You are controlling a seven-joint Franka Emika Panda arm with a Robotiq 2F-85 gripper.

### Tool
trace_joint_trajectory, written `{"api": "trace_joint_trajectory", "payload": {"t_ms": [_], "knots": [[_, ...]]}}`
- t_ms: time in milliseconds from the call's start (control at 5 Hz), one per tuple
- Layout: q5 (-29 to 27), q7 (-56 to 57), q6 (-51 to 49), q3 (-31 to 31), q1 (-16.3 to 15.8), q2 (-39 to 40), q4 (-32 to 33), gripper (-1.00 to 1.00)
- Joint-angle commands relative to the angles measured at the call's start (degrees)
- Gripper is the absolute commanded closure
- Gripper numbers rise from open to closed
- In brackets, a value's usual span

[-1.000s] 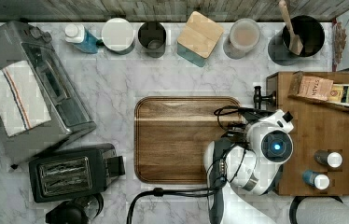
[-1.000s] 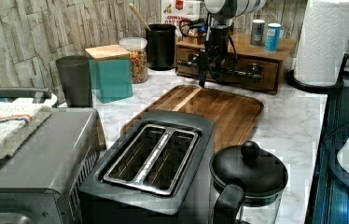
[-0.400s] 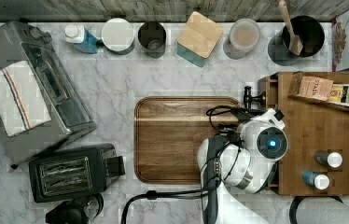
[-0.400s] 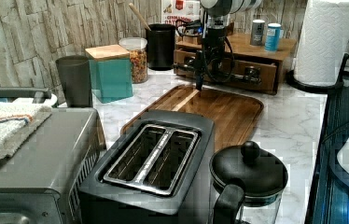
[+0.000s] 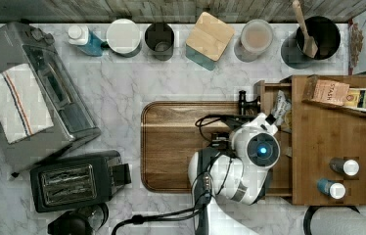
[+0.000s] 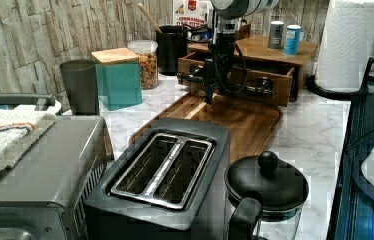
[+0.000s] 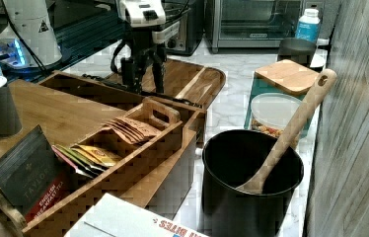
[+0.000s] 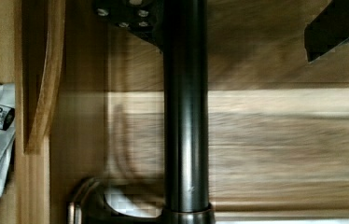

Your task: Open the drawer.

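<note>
Light-brown wooden drawer (image 6: 255, 85) of bamboo box pulled partway out over dark cutting board (image 5: 181, 147). Tool (image 7: 145, 74) straddles long black bar handle (image 8: 185, 116); fingers apart.

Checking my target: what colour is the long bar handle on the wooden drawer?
Black metal bar handle, clearest in the wrist view.

drawer (image 6: 235, 80) light-brown, black handle (image 8: 185, 107); cutting board (image 5: 181, 147) dark brown; countertop (image 5: 122, 93) white-grey marbled

Top view overhead; left, right views face across counter (image 5: 122, 103)
</note>
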State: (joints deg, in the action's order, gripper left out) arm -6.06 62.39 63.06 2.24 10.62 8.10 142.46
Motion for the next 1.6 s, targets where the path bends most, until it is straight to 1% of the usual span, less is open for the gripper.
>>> {"api": "trace_joint_trajectory", "payload": {"t_ms": [200,400,600,800,1600], "knots": [[0.81,-5.09,-3.21,-9.6,-9.69,-4.06,3.59,-1.0],[2.02,-9.49,-4.26,-9.88,-11.3,-3.96,2.59,-1.0],[4.13,-12.45,-5.89,-10.14,-12.1,-4.49,1.33,-1.0],[2.55,-14.42,-11.33,-10.2,-11.92,-4.82,-1.49,-1.0],[2.54,-14.4,-11.32,-10.01,-12.1,-4.82,-1.48,-1.0]]}}
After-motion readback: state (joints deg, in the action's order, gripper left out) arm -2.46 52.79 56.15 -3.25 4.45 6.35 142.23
